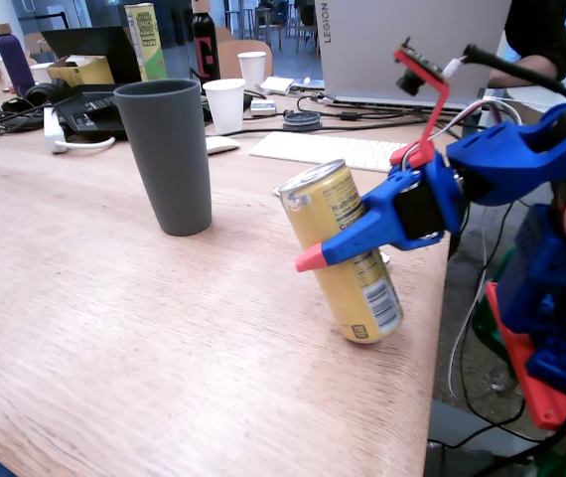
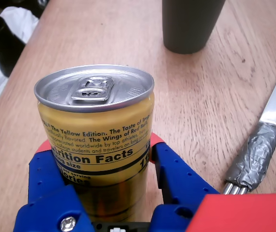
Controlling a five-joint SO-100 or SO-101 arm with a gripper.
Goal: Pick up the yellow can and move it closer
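Surface [image 1: 114,328]: pale wood-grain top, seen in the fixed view running from the left edge to a drop-off at right, where cables hang beside the arm's base. Room behind is an office. From left along the back: purple bottle [image 1: 13,58], black headphones [image 1: 33,97], open laptop [image 1: 89,50], yellow-green carton [image 1: 146,40], dark bottle with red lettering [image 1: 204,45], two white paper cups [image 1: 226,104], white keyboard [image 1: 328,149], back of a grey laptop lid [image 1: 402,45].

Nearer the camera, left of centre, grey cup [image 1: 169,154] stands upright on the wood, tapering to its base.

Just right of it, apart from it, yellow can [image 1: 343,253]: tilted, silver top leaning toward the cup, lower end close to the surface near its right edge; whether that end touches the wood cannot be told. White label and barcode face the camera.

Pincer [image 1: 348,238], blue with red tips, reaches in from the right and is clamped across the can's middle. Red-tipped front finger [image 1: 315,258] lies across the label.

Wrist view: can [image 2: 97,140] fills the centre, pull-tab up, a blue jaw pressed against each side, red tips at the can's flanks. Cup base [image 2: 191,24] stands at top centre. At right, a grey-taped metal blade [image 2: 264,140] lies in view.
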